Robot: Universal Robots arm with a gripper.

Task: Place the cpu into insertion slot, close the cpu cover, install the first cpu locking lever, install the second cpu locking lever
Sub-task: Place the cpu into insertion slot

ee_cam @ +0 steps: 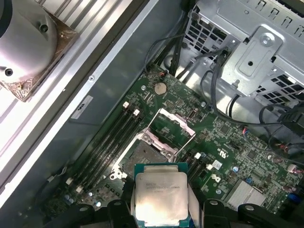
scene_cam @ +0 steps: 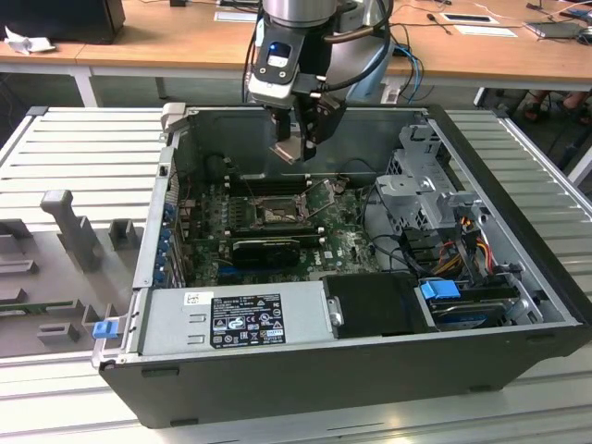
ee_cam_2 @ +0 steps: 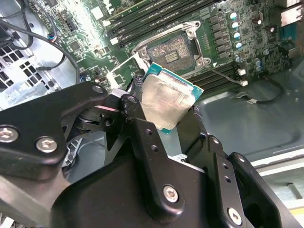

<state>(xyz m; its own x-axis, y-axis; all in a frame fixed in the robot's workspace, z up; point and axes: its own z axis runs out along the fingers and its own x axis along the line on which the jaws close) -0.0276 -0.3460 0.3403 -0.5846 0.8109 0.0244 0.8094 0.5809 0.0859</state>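
holding the printed cpu, tool hangs above the insertion slot.

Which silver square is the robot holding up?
The solid chip, pinched in the end effector. The cover frame, with a big hole, is on the board.

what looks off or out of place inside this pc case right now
Nothing stands out. The gripper holds the cpu by its edges above the motherboard; the insertion slot is bare and the cpu cover stands swung open beside it. No visible damage or loose parts.
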